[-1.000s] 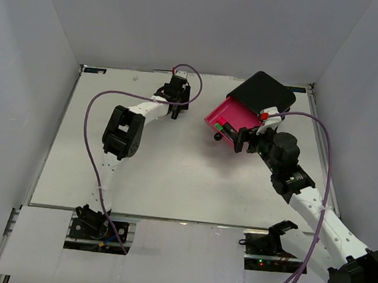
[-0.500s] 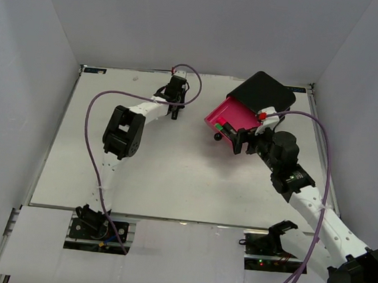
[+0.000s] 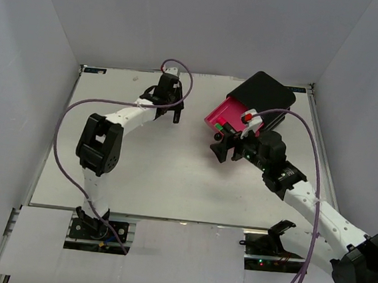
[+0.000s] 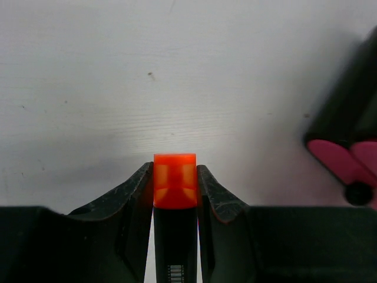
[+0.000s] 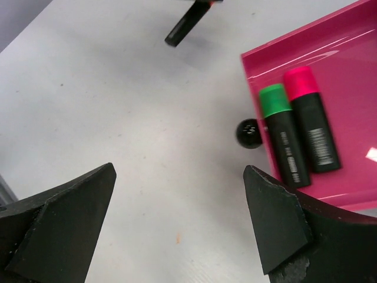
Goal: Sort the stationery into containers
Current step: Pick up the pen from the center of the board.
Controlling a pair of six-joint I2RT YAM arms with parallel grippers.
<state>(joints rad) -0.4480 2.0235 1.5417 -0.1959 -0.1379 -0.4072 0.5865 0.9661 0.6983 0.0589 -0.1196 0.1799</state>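
Note:
My left gripper (image 4: pixel 175 170) is shut on a black highlighter with an orange cap (image 4: pixel 175 188), which stands out between the fingers. In the top view this gripper (image 3: pixel 172 113) is at the far middle of the table, left of the containers. The containers are a black box (image 3: pixel 266 92) with one pink drawer (image 3: pixel 226 118) pulled open. A green-capped highlighter (image 5: pixel 283 137) and a pink-capped highlighter (image 5: pixel 310 120) lie side by side in the drawer (image 5: pixel 347 53). My right gripper (image 5: pixel 179 177) is open and empty over bare table, just in front of the drawer's black knob (image 5: pixel 248 133).
White walls close the table on three sides. The black box sits at the far right corner. In the left wrist view its dark edge (image 4: pixel 347 100) and pink fronts (image 4: pixel 336 158) show at the right. The held highlighter (image 5: pixel 187 23) shows at the top of the right wrist view.
My left gripper has closed on the orange-capped highlighter and its elbow has swung left. The right gripper has moved left, off the drawer.

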